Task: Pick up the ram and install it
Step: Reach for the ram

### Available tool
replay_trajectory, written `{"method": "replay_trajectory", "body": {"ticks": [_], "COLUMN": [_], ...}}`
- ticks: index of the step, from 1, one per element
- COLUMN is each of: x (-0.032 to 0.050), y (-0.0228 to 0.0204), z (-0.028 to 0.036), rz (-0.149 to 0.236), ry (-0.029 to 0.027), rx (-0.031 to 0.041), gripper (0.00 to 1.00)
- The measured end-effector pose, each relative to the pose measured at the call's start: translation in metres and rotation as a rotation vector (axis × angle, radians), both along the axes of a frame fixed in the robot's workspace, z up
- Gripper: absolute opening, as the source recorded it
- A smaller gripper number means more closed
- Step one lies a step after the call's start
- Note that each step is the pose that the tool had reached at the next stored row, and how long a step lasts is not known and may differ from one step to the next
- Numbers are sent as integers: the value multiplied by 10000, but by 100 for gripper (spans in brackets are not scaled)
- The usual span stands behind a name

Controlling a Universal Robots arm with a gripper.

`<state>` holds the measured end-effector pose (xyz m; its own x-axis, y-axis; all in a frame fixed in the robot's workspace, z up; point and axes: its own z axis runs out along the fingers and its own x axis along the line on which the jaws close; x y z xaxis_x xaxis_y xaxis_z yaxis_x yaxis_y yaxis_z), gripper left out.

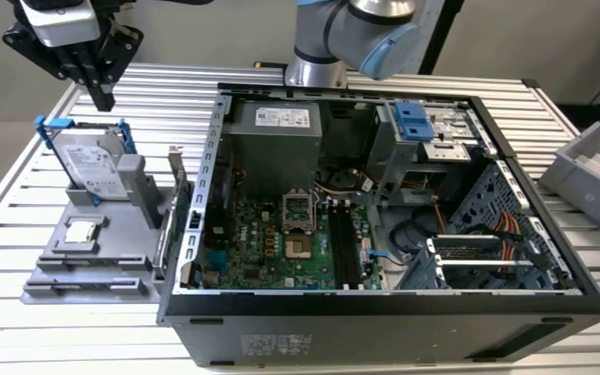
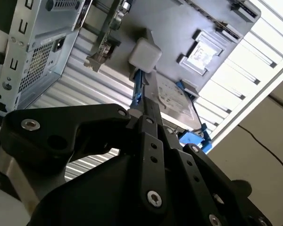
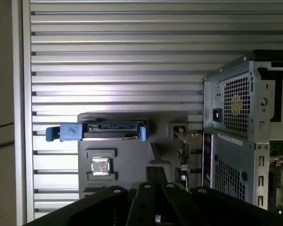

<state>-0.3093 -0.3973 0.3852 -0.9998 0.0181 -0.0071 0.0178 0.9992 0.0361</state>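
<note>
The ram point(image 1: 180, 215) is a thin dark stick standing on its edge in a long slot at the front of the grey holder point(image 1: 91, 269). In the first wrist view the ram point(image 3: 185, 155) is mostly hidden by the gripper. My gripper point(image 1: 103, 100) hangs high over the back left of the table, above the far end of the hard drive and well apart from the ram. Its fingers point(image 2: 148, 110) are shut with nothing between them, and the gripper point(image 3: 156, 173) points down over the holder.
The open computer case point(image 1: 383, 312) lies on its side with the motherboard point(image 1: 279, 242) and long black slots point(image 1: 342, 246) exposed. On the holder are a silver hard drive with blue brackets point(image 1: 87, 164) and a small square CPU point(image 1: 81, 232). A grey bin point(image 1: 592, 172) sits at the exterior view's right.
</note>
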Motion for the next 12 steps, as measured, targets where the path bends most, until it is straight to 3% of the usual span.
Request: {"method": "replay_trajectory", "body": {"ticks": [12], "x": [-58], "y": [1], "z": [-7], "rz": [44], "ry": [1], "rx": [2], "gripper": [0]}}
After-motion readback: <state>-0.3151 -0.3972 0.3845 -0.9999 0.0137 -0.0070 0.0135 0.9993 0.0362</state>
